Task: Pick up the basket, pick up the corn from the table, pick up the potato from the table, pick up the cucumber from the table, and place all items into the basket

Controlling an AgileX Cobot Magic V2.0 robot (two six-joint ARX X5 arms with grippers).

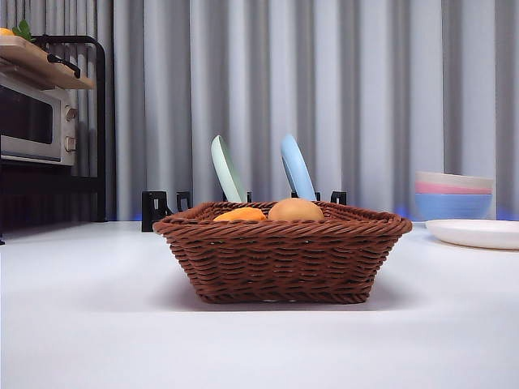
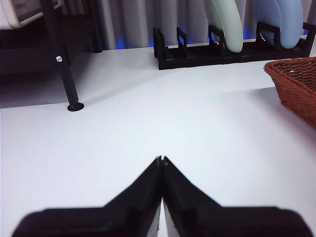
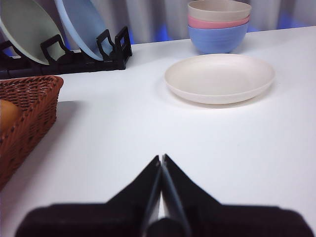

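Fingers of left gripper (image 2: 161,159) and right gripper (image 3: 161,157): clenched, nothing held, flanking basket (image 1: 282,258) on table (image 1: 89,324). Corn (image 1: 240,215) and potato (image 1: 296,210) are seen inside; cucumber not visible. Neither arm judged nearer.

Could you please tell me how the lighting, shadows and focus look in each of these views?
Front view: even soft light, a faint shadow under the basket, foreground table slightly soft. Left wrist view: dim beneath the shelf, blue glow at the curtain foot. Right wrist view: bright, the plate sharp, soft shadows.
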